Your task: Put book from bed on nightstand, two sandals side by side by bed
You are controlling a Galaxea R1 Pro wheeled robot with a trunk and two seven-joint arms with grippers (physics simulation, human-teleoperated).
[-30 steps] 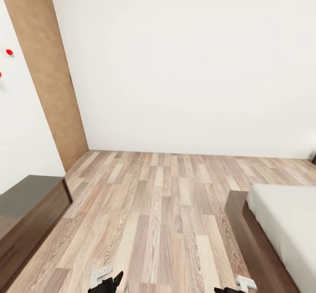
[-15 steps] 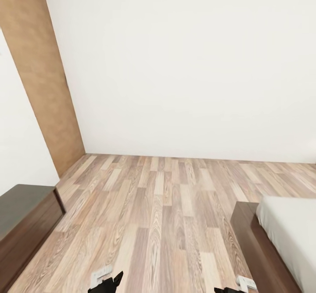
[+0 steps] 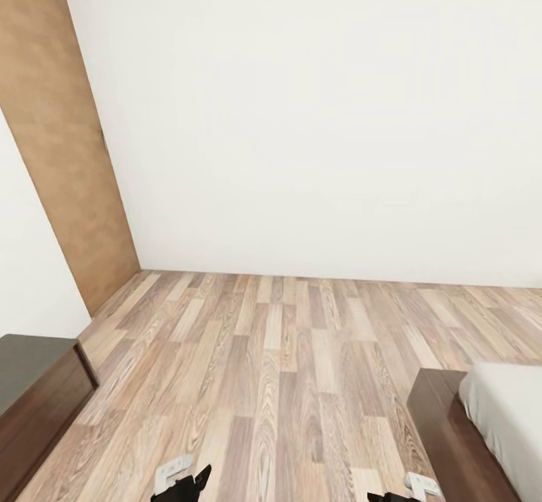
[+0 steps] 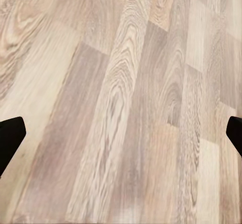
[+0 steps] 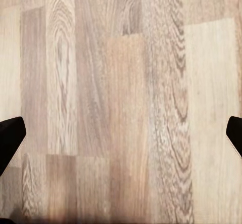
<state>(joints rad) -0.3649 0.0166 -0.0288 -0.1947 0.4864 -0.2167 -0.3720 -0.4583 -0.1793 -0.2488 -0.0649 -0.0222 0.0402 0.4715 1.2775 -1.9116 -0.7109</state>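
The bedroom shows as a white wall and a light wood-plank floor (image 3: 278, 381). A corner of the bed (image 3: 504, 412), pale mattress on a dark brown frame, sits at the lower right of the head view. My left gripper (image 3: 181, 483) and right gripper (image 3: 406, 493) peek in at the bottom edge of that view. In the wrist views the left gripper (image 4: 121, 138) and the right gripper (image 5: 121, 138) are open, fingertips far apart over bare floor, holding nothing. The book, the sandals and the nightstand are out of view.
A tan wooden door (image 3: 60, 148) stands at the left, by the room's corner. A long low dark-brown cabinet (image 3: 38, 389) runs along the left wall at the lower left. Open floor lies between the cabinet and the bed.
The whole head picture has shifted, so the camera has moved: the cabinet and the bed corner now sit lower and nearer the edges, and the red marks on the left wall have left the frame.
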